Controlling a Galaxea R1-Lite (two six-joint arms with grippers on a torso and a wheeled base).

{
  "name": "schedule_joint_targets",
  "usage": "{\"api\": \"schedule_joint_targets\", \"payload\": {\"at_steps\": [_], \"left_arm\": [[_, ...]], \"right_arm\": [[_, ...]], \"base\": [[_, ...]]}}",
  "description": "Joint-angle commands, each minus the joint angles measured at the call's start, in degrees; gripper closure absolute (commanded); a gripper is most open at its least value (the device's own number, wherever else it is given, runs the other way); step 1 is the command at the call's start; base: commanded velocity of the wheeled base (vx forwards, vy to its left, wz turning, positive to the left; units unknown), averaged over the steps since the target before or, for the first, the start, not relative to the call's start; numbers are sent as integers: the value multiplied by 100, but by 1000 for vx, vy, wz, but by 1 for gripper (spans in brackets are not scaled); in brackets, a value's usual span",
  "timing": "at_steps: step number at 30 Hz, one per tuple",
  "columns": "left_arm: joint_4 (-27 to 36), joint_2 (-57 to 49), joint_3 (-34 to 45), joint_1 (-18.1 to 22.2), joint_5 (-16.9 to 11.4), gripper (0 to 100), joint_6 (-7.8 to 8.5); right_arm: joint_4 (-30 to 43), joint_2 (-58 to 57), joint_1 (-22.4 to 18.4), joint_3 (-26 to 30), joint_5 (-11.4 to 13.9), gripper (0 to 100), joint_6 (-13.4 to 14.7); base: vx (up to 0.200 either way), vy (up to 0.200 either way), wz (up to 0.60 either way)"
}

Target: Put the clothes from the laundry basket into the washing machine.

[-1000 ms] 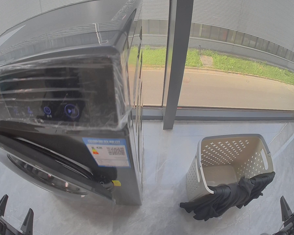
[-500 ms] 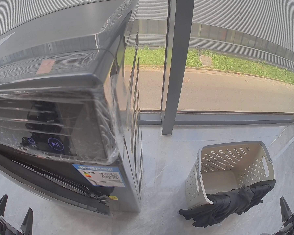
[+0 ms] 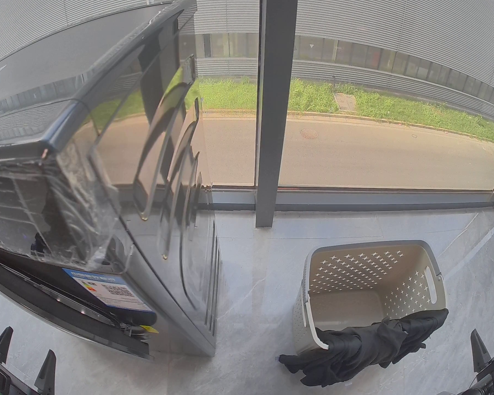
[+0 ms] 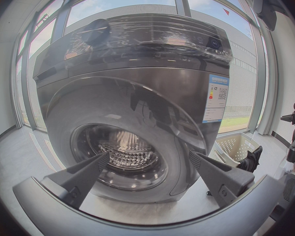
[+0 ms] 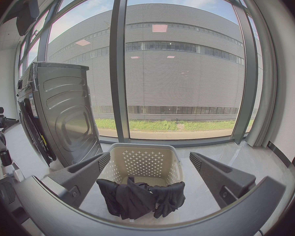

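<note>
Two sets of fingers: the left fingers [image 4: 78, 176] and the right fingers [image 5: 221, 177] are both held wide apart, and nothing is gripped by either.
Washing machine: the dark washing machine [image 3: 148, 204] is stood on the floor [image 3: 258, 281], directly ahead of the left fingers. Its round door [image 4: 127, 154] is framed between them, clear of both tips.
Door state: whether the door is latched cannot be told.
Laundry basket: the pale, perforated laundry basket [image 3: 368, 246] is set upright on the floor, straight ahead of the right fingers and well apart from them. From the left fingers it is seen off to the side, beyond the machine's corner.
Clothes: the black clothes [image 3: 362, 346] are draped over the basket rim nearest the right fingers and hung down its outer wall to the floor. They are seen between the two right fingers, untouched.
Machine and basket: a strip of bare floor is left between them.
Background: a tall window [image 3: 379, 111] with a dark post [image 3: 274, 111] is seen behind both, far beyond the fingers.
</note>
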Motion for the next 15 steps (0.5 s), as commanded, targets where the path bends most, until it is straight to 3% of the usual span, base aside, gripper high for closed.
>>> {"api": "schedule_joint_targets", "payload": {"at_steps": [1,14,15], "left_arm": [[-4,-104,92,1,1,0,8],[-13,-104,101,-8,1,0,-1],[-13,-104,101,-8,1,0,-27]], "right_arm": [[-2,-93,2,101,4,0,-4],[-2,-93,2,101,4,0,-4],[-2,-93,2,101,4,0,-4]], "base": [[0,-200,0],[0,-200,0],[0,0,0]]}}
